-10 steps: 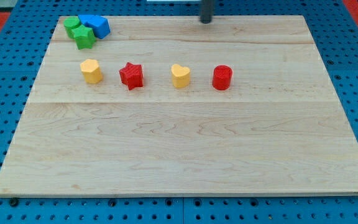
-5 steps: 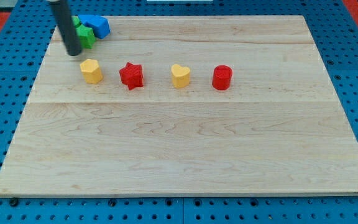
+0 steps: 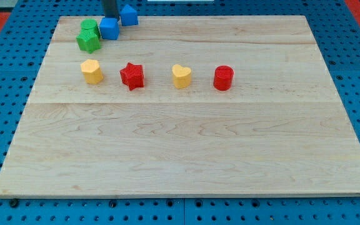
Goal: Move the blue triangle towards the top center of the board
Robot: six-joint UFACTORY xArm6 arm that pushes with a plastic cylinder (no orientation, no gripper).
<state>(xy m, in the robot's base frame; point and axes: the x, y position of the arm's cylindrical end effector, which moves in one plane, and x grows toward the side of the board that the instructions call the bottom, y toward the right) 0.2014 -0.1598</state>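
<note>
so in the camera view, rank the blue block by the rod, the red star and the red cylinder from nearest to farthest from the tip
My tip sits at the view's top left.
1. Blue block, just below my tip, seemingly touching it.
2. Red star, lower down and slightly to the view's right.
3. Red cylinder, same row, farther to the view's right.
</note>
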